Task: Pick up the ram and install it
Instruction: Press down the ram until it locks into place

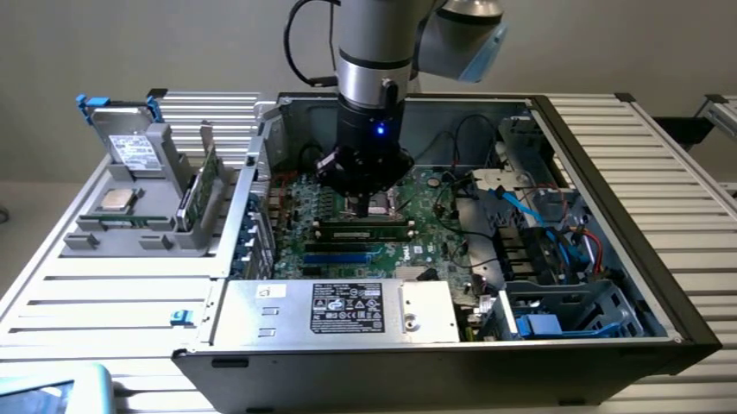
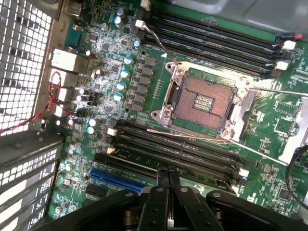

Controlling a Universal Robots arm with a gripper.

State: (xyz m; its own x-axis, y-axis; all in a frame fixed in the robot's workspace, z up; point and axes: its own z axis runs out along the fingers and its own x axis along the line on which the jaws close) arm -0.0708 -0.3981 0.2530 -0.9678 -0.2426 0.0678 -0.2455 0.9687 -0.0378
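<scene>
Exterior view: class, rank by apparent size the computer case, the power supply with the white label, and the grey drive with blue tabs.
1. Computer case, by far the largest.
2. Power supply.
3. Grey drive with blue tabs, smallest, though it sits farther from the camera, which shrinks it somewhat.

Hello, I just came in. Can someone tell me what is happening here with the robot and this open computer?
A robot arm reaches down into the open computer case. Its gripper is shut and sits just over the memory slots on the motherboard, beside the empty processor socket. In the exterior view a ram stick lies in the slots under the gripper. More parts stand in a grey holder on the exterior view's left.
</scene>
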